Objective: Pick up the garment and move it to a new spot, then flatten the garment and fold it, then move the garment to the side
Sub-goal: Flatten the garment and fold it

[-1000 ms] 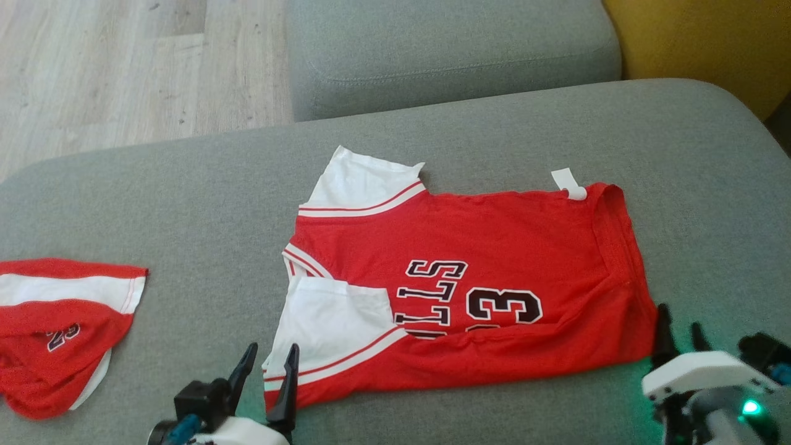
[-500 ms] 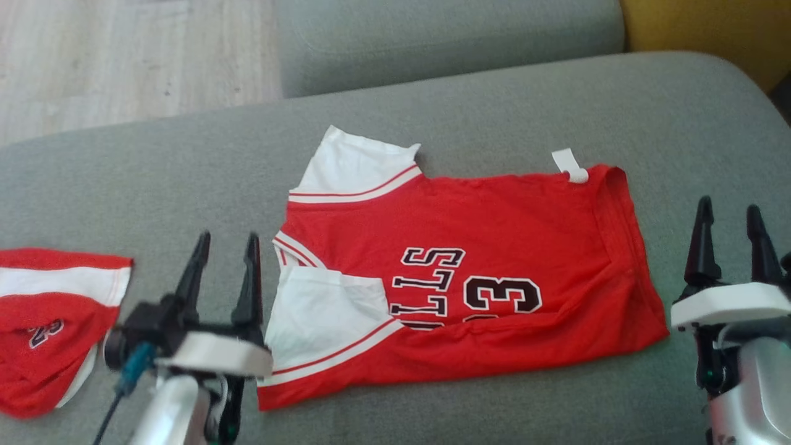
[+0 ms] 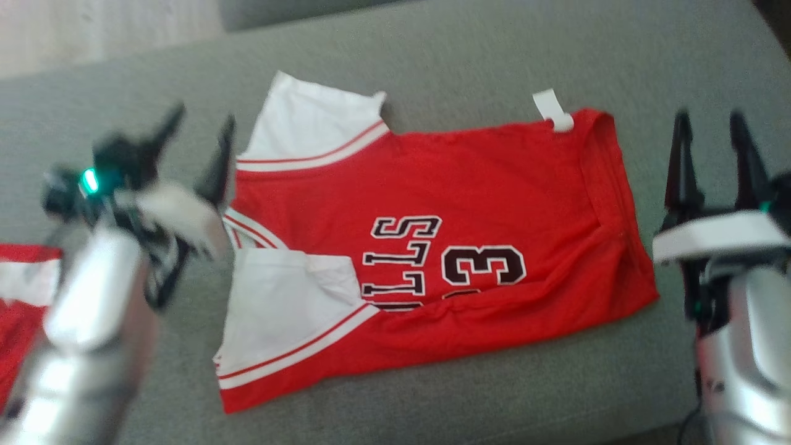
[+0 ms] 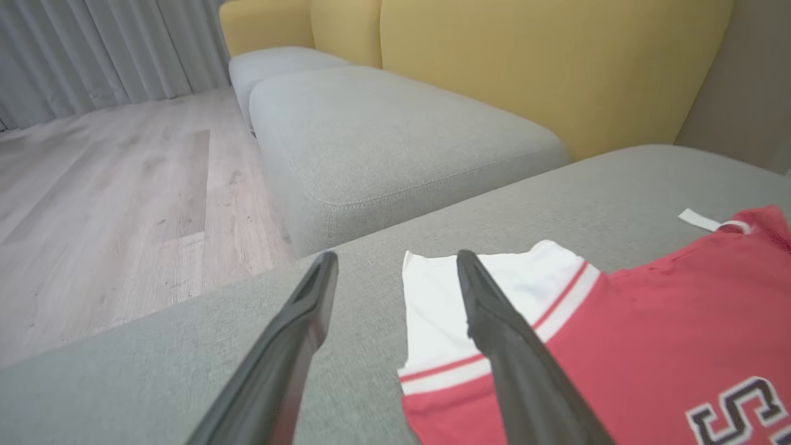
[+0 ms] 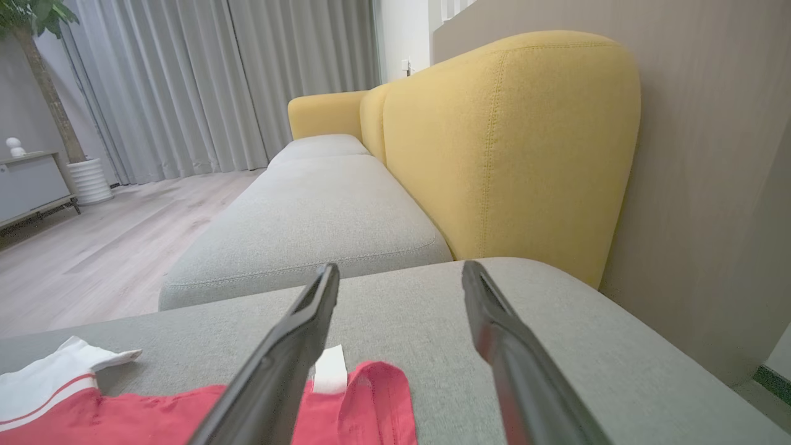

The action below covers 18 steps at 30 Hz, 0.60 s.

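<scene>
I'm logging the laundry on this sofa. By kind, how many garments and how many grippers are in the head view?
Garments: 2, the red jersey in the middle and a red and white garment at the left edge
Grippers: 2, the left gripper and the right gripper, both open
Total: 4

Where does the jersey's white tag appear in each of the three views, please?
Head view: tag upper right of centre, at the far edge of the jersey.
Left wrist view: tag far right, about mid-height.
Right wrist view: tag bottom centre, beside the red hem.
Shared landmark: the white sleeve, at the jersey's other end from the tag.
</scene>
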{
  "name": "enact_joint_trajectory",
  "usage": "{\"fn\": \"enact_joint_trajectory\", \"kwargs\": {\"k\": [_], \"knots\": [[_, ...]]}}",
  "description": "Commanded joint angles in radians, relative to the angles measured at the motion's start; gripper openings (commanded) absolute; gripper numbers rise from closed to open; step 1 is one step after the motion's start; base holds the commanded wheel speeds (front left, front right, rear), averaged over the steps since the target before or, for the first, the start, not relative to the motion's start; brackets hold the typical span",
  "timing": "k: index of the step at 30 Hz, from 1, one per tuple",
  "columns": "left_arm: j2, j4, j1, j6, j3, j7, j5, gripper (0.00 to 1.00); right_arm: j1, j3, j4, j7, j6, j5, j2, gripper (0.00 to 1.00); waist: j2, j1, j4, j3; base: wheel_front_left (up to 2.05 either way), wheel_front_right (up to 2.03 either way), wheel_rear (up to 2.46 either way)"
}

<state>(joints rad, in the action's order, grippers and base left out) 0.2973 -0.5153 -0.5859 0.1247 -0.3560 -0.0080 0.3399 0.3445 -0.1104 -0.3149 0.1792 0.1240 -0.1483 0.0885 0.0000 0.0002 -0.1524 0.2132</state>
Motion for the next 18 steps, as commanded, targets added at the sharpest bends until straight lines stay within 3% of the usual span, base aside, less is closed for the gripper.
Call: {"fn": "enact_joint_trajectory", "kwargs": {"k": [1,2,6,13,18], "knots": [[0.079,0.017,-0.133,0.005,-0.029,0.037,0.024,1.0,0.068,0.037,0.046,-0.01,0.007,-0.004,0.022,1.0,0.0,-0.0002,-0.055,0.089,0.0,0.0,0.0],[0.079,0.017,-0.133,0.005,-0.029,0.037,0.024,1.0,0.068,0.037,0.046,-0.01,0.007,-0.004,0.022,1.0,0.0,-0.0002,-0.055,0.089,0.0,0.0,0.0],[0.182,-0.009,-0.296,0.005,-0.178,0.132,0.132,1.0,0.131,0.06,0.055,-0.011,0.007,-0.01,0.028,1.0,0.0,-0.0002,-0.085,0.154,0.0,0.0,0.0],[0.309,-0.074,-0.487,0.006,-0.368,0.326,0.328,1.0,0.177,0.084,0.047,-0.002,0.007,-0.031,0.022,1.0,0.0,-0.0002,-0.12,0.222,0.0,0.0,0.0],[0.336,-0.123,-0.559,0.006,-0.426,0.387,0.457,1.0,0.187,0.097,0.035,0.007,0.007,-0.041,0.022,1.0,0.0,-0.0002,-0.137,0.261,0.0,0.0,0.0]]}}
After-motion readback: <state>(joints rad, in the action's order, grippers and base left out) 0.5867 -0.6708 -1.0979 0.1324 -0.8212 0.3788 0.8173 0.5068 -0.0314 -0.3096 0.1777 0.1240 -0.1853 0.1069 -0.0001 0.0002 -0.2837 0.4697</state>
